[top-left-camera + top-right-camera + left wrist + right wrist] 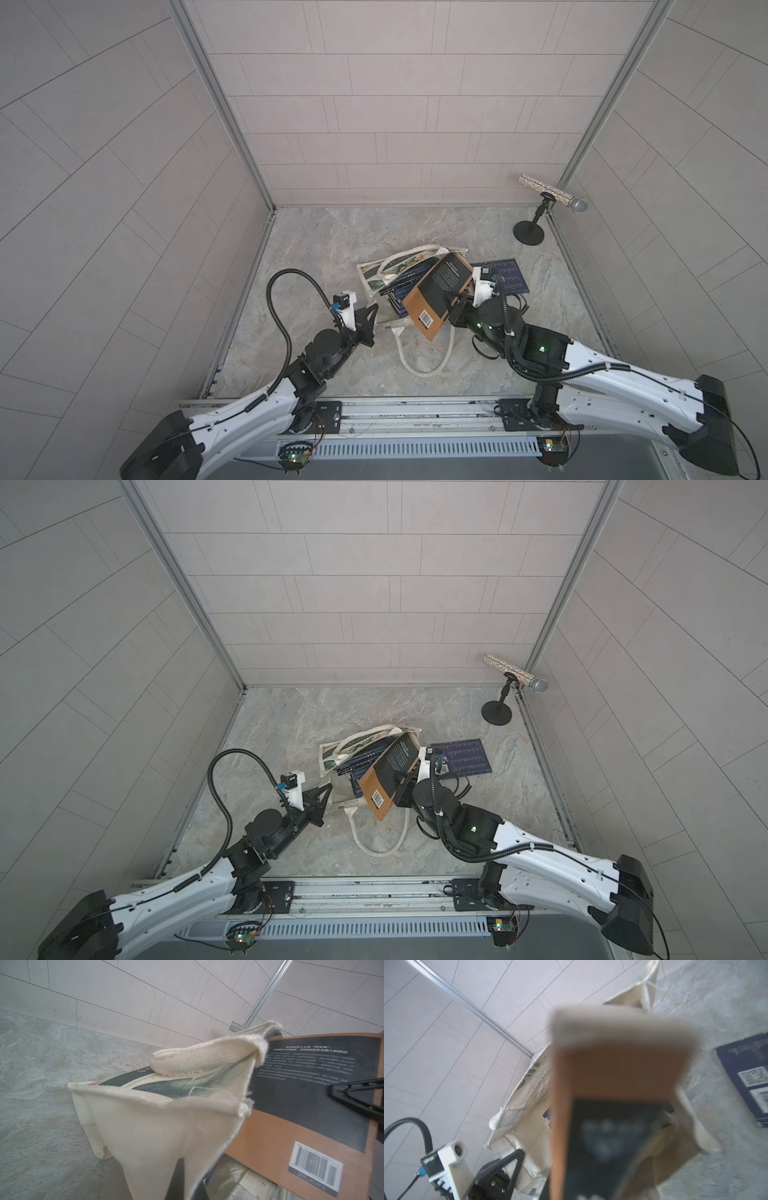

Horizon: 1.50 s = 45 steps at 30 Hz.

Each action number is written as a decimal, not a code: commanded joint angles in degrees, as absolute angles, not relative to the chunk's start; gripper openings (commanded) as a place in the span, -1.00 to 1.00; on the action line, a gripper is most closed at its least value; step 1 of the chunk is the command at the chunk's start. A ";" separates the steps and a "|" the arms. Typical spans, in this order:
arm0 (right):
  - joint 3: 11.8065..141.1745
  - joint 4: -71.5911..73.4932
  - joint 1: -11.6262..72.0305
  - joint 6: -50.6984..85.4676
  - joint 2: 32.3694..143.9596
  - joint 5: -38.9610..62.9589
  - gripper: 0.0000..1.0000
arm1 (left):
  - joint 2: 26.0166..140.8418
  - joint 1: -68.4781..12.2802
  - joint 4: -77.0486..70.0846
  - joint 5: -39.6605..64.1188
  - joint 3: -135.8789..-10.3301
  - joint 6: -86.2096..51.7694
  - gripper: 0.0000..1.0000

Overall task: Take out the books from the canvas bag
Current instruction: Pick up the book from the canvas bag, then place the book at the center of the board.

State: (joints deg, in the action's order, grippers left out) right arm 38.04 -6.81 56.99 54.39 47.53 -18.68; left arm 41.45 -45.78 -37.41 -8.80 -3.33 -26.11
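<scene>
1. Cream canvas bag (pixel 376 274) (pixel 332 758) (pixel 145 1126), green leaf print. It stands on the grey marbled tabletop (pixel 332 241) with its mouth open upward. One thick cream rope handle (pixel 424 365) is looped on the table before it. The left gripper (pixel 376 309) has its jaws closed on the bag's rim cloth, holding it up.
2. Thin black-and-brown book (pixel 440 295) (pixel 390 771) (pixel 301 1095) (pixel 612 1076), white barcode label. The right gripper (pixel 456 299) has its jaws clamped on the book's right edge. The book is raised and tilted. Its long axis runs from the robot toward the far wall, barcode end nearest the robot, far end over the bag's mouth.
3. Several navy books (pixel 401 297), stacked at the bag's mouth beneath item 2.
4. One navy book (pixel 509 276) (pixel 749 1076), white text lines. It lies flat just right of the bag, long axis across the table.
5. Glitter-handled microphone (pixel 552 195) on a black round stand, far right corner.
</scene>
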 commanded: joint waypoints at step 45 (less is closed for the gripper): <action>8.47 -44.80 51.04 94.70 4.80 -47.31 -1.00 | 40.96 -45.68 -35.38 -13.16 -4.68 -26.28 -1.00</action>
State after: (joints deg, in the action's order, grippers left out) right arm 9.98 -31.90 51.83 86.78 3.40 -47.33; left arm 40.84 -45.78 -35.97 -13.32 -3.64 -26.52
